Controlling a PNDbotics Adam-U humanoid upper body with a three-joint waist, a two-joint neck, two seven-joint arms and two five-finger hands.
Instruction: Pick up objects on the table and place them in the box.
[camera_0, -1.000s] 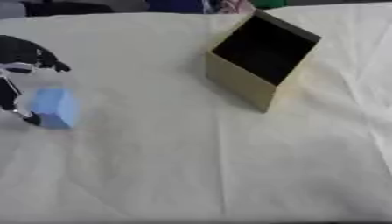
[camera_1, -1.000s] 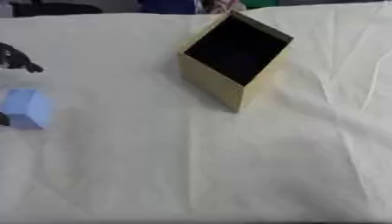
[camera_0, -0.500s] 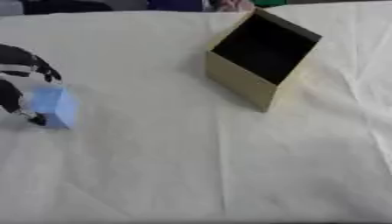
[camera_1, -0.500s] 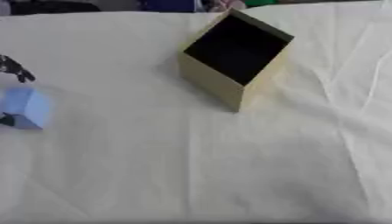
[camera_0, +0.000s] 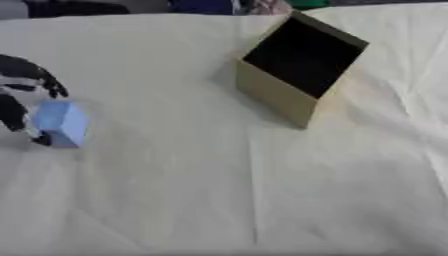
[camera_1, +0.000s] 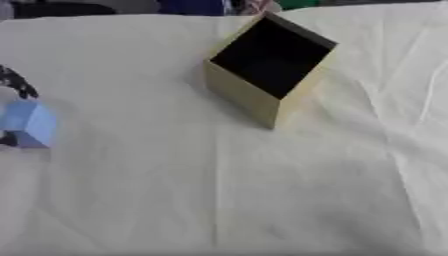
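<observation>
My left hand open around blue block at table edge. Risk: partial grip, block slips before reaching box.

You see a table covered with a cream cloth, creased in long folds toward the right. Light falls evenly and soft. Along the far edge, dark, blue and green shapes show, blurred.
</observation>
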